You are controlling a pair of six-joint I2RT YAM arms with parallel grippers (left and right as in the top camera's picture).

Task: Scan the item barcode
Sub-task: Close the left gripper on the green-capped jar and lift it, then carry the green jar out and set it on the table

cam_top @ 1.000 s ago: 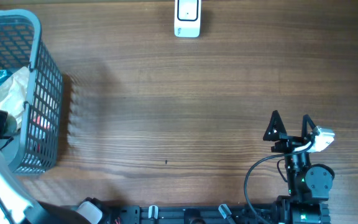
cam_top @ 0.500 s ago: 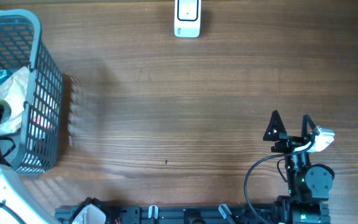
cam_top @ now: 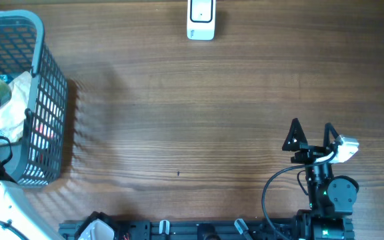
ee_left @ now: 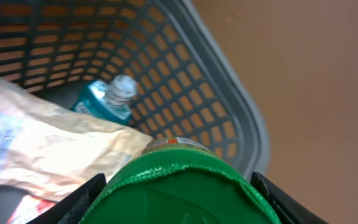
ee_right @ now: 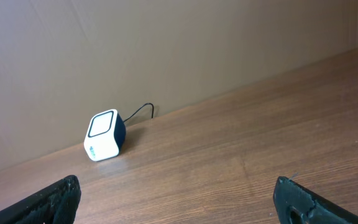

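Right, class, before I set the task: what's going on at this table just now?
The left gripper is rising above the grey basket, closed around a green-lidded container, over a crumpled packet and a teal bottle. The right gripper is held open and empty above the table near the robot's base. The white barcode scanner stands at the far edge, with nothing presented to it yet.

No text, brand or number is legible in any view. The scanner [ee_right: 104, 144] carries a small coloured mark low on its front, too small to read. Print on the packet [ee_left: 42, 155], the bottle [ee_left: 107, 99] label and the jar [ee_left: 179, 186] label is blurred.
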